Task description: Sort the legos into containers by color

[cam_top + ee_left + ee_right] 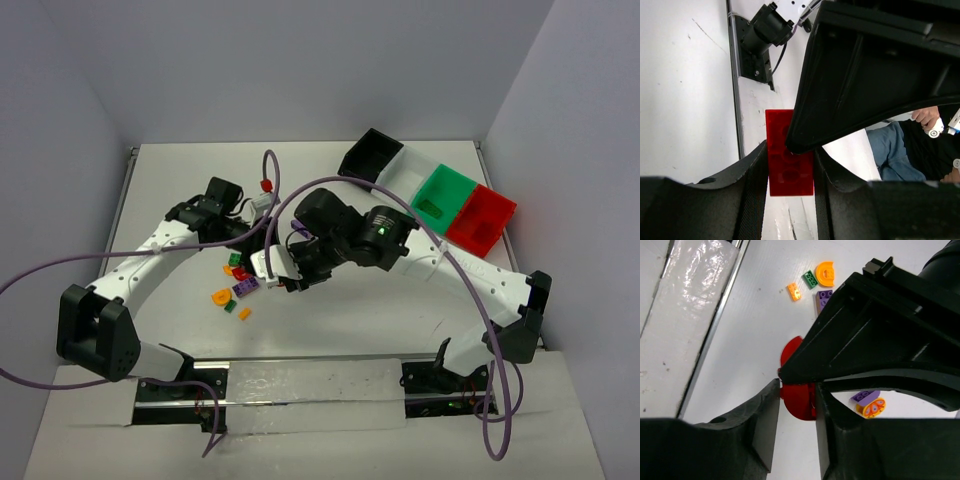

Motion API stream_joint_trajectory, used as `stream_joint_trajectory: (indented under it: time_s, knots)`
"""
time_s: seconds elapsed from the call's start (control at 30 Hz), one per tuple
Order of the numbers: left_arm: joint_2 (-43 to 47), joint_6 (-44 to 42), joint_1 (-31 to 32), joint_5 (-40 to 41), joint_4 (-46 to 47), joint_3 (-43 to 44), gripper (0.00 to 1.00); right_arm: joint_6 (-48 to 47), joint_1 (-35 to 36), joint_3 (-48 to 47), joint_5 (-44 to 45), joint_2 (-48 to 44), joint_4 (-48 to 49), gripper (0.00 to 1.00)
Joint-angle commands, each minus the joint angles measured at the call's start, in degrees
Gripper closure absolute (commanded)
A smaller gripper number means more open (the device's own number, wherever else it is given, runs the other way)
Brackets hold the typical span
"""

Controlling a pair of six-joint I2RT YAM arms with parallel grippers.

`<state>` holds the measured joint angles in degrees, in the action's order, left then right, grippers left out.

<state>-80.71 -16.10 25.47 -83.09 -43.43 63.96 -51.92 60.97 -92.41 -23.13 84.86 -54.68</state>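
My left gripper [789, 152] is shut on a flat red lego brick [789, 165], which stands out past the fingertips; in the top view this gripper [260, 200] is held above the table with the red brick [265, 185] at its tip. My right gripper [796, 390] is held above the table, its jaws closed on both sides of a red half-round lego [799, 402]. From above, the right gripper [290, 278] appears near the lego pile [238, 290]. The containers stand at the back right: black [372, 152], white [408, 170], green [443, 195], red [482, 218].
Loose legos lie near the right gripper: an orange half-round [826, 274], a green brick [810, 278], a small orange brick [794, 291], a purple brick [824, 297], and a purple-and-yellow piece [870, 404]. A taped strip [300, 385] runs along the near edge.
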Motion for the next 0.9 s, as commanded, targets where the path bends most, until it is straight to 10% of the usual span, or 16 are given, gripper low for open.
stream_joint_trajectory:
  time_s: [0.0,0.23,0.33,0.53,0.73,0.87]
  knots:
    - [0.5,-1.3,-0.1,-7.9,0.2,2.1,0.71,-0.4,0.8,1.7,1.3,0.1,-0.2,0.73]
    - [1.2,-6.4,-0.2,-4.4,-4.6,3.7,0.35,0.6,0.8,4.8,4.8,-1.1,1.4,0.92]
    - [1.3,-7.4,-0.5,-2.2,-5.5,4.7,0.01,2.0,0.8,6.5,7.3,-2.1,2.5,1.0]
    - [3.4,-5.0,-7.7,1.3,-2.1,4.7,0.01,4.5,-4.6,11.2,7.5,-5.8,2.9,1.0]
    - [17.7,15.7,-14.9,26.6,25.4,-5.1,0.01,10.0,-24.4,19.0,4.3,-13.7,5.6,1.0]
    - [19.8,20.1,-14.6,43.6,24.8,-4.6,0.01,12.5,-43.4,25.2,5.5,-17.9,8.7,1.0]
